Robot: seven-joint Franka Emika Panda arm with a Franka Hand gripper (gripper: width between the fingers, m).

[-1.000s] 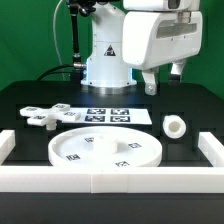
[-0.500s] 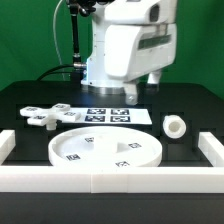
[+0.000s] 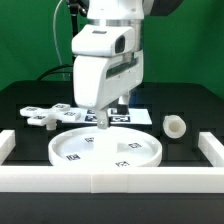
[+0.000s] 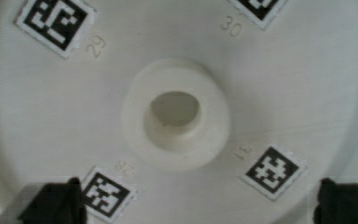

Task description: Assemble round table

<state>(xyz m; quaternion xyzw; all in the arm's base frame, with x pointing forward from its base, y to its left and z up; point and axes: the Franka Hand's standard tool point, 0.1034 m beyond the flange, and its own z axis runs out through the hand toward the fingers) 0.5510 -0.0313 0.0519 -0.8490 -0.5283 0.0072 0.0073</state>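
Note:
The large rimmed round white disc (image 3: 105, 150) lies flat on the black table near the front bar, tags on its face. My gripper (image 3: 108, 112) hangs just above its far edge, jaws wide apart and empty. In the wrist view the disc (image 4: 247, 80) fills the picture, its raised centre hub with a hole (image 4: 174, 108) in the middle and my dark fingertips (image 4: 59, 200) at either side. The short cylindrical leg (image 3: 175, 127) lies on its side at the exterior view's right. The cross-shaped foot (image 3: 45, 116) lies at the exterior view's left.
The marker board (image 3: 135, 117) lies behind the disc, partly hidden by my gripper. Long white border bars run along the front (image 3: 110, 179) and stand at both sides (image 3: 8, 143). The arm's base (image 3: 100, 60) stands at the back.
My gripper has swung from the exterior view's upper right down and leftward, now low over the disc's far edge. The parts have not moved.

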